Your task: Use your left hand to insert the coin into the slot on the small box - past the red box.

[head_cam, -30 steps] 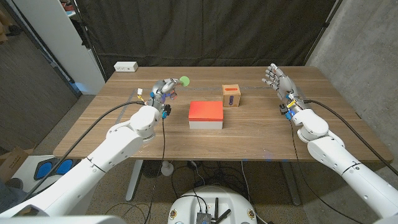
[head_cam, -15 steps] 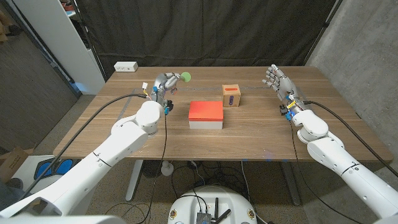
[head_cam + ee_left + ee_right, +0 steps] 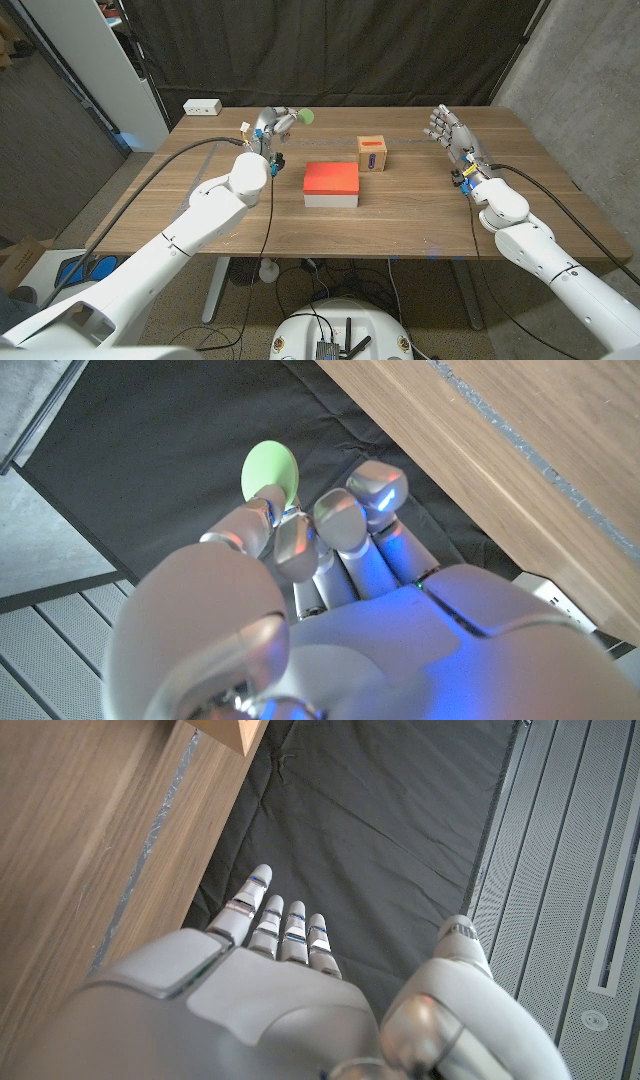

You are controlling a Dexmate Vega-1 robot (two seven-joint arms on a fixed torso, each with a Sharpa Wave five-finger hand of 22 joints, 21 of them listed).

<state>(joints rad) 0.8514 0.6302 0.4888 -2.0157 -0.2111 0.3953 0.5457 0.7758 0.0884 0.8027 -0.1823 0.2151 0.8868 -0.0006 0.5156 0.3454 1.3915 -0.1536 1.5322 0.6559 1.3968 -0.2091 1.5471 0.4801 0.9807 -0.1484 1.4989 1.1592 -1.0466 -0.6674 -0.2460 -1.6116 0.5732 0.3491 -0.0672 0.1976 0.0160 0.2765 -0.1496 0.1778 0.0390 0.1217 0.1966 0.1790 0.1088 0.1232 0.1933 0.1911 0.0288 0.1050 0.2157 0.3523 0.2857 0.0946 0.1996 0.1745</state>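
Since the earlier frames, the left hand (image 3: pixel 272 127) has been carried farther from the robot and toward the small box (image 3: pixel 372 153), with the green coin (image 3: pixel 305 116) raised along with it; the right hand (image 3: pixel 447 131), the small box and the red box (image 3: pixel 331 184) have been left where they were. In the head view, the coin is pinched at the left hand's fingertips, above the table (image 3: pixel 400 225); the small box is seen off to the hand's right and the red box nearer the robot. The right hand is held with fingers spread, gripping nothing.

In the left wrist view, the coin (image 3: pixel 270 471) is gripped between thumb and fingers (image 3: pixel 340 518).

In the right wrist view, the right hand (image 3: pixel 290 990) is shown with fingers extended, empty.
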